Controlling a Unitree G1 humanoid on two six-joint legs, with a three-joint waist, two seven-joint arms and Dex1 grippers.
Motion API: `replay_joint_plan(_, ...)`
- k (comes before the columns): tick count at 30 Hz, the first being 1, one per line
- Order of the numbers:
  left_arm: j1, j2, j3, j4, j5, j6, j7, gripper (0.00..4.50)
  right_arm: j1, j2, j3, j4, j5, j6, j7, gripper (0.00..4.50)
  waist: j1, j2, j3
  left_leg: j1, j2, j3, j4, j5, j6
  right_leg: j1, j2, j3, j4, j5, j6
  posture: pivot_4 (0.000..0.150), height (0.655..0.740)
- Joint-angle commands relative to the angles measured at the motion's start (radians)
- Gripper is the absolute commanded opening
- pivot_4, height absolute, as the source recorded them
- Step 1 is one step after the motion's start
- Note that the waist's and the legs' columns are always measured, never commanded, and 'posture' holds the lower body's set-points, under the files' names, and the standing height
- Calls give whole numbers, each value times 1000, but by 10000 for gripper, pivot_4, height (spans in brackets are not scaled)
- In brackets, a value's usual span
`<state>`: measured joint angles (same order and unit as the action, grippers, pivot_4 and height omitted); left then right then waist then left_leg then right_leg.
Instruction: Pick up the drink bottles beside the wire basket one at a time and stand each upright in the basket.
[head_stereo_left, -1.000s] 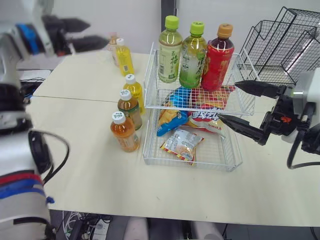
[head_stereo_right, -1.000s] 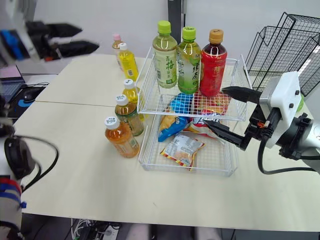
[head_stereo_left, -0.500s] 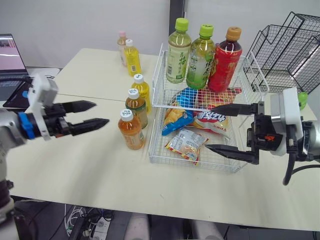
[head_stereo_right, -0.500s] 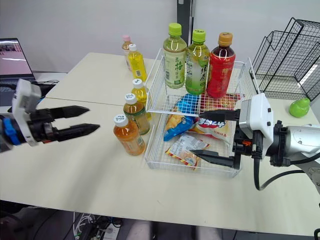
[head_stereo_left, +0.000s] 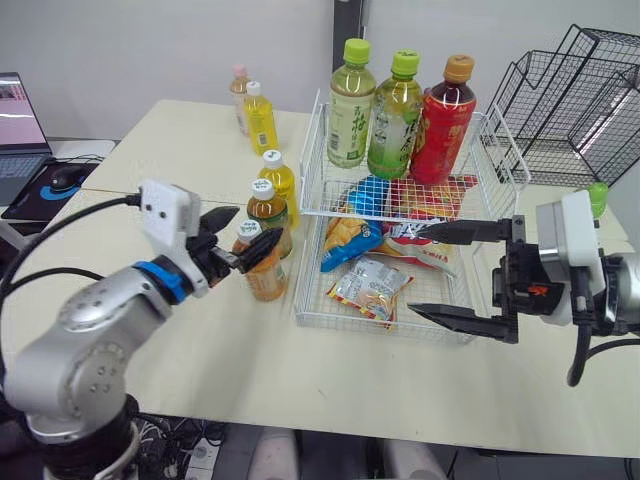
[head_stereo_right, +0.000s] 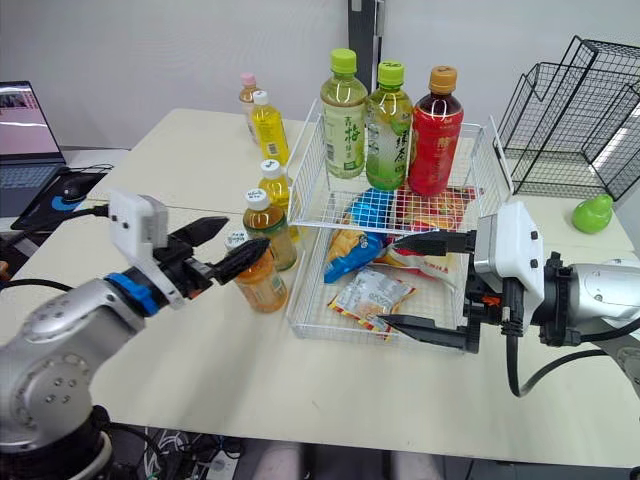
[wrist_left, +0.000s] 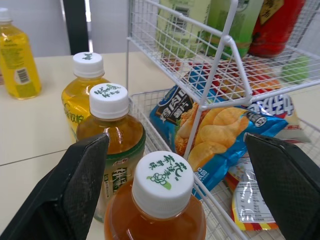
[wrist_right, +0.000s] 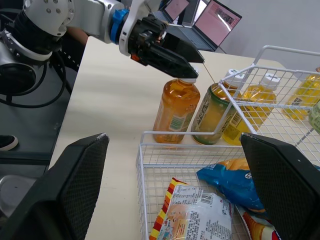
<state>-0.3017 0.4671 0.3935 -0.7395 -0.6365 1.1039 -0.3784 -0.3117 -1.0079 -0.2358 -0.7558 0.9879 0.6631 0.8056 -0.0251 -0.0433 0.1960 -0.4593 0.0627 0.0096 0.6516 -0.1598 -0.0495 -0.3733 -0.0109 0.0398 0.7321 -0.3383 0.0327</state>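
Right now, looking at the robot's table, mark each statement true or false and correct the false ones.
1. Three tall bottles stand on the wire basket's upper shelf. True.
2. The left gripper is shut on the amber bottle. False: its fingers are open, one on either side of the cap.
3. The right gripper is open. True.
4. The basket's lower tray is empty. False: snack bags lie in it.

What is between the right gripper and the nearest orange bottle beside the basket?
The wire basket, its side wall, and a snack packet lying inside it, seen in the right wrist view.
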Motion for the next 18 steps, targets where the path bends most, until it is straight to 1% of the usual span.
replay_joint_plan(1, -7, -37, -45, -58, 41, -1, 124, 44786, 3, -6, -38, -25, 14, -8, 0, 45000, 0, 0, 0, 0, 0, 0, 0, 0, 0, 0, 0, 0, 0, 0, 0, 1500, 6907)
replay_joint_plan(6, -11, -64, -94, -47, 70, -8, 208, 44786, 9, -8, -44, -33, 20, -9, -4, 45000, 0, 0, 0, 1, 0, 0, 0, 0, 0, 0, 1, 0, 0, 0, 0, 1500, 6907)
replay_joint_plan(7, -7, -65, -103, -48, 68, -10, 211, 40958, 9, -8, -44, -34, 21, -8, -5, 45000, 0, 0, 0, 1, 0, 0, 0, 0, 0, 0, 2, 1, 0, 0, 0, 1500, 6907)
replay_joint_plan(9, 1, -72, -107, -50, 63, -12, 219, 35789, 9, -8, -46, -37, 22, -8, -6, 45000, 0, 0, 0, 1, 0, 0, 0, 0, 0, 0, 2, 1, 0, 0, 0, 1500, 6907)
replay_joint_plan(15, 28, -63, -112, -46, 63, -24, 221, 16435, 10, -10, -51, -40, 26, -4, -13, 45000, 1, 0, 0, 1, 0, 0, -1, 0, 0, 0, 2, 1, -1, 0, 0, 1500, 6907)
replay_joint_plan(16, 34, -59, -109, -44, 65, -29, 219, 13994, 9, -9, -51, -39, 26, -4, -14, 45000, 1, 0, 0, 1, 0, 0, -1, 0, 0, 0, 2, 1, -1, 0, 0, 1500, 6907)
replay_joint_plan(18, 42, -43, -102, -43, 63, -43, 205, 13775, 9, -8, -53, -39, 24, -6, -19, 45000, 1, 0, 0, 1, 0, 1, -1, 0, 0, 1, 2, 1, -3, 0, 0, 1500, 6907)
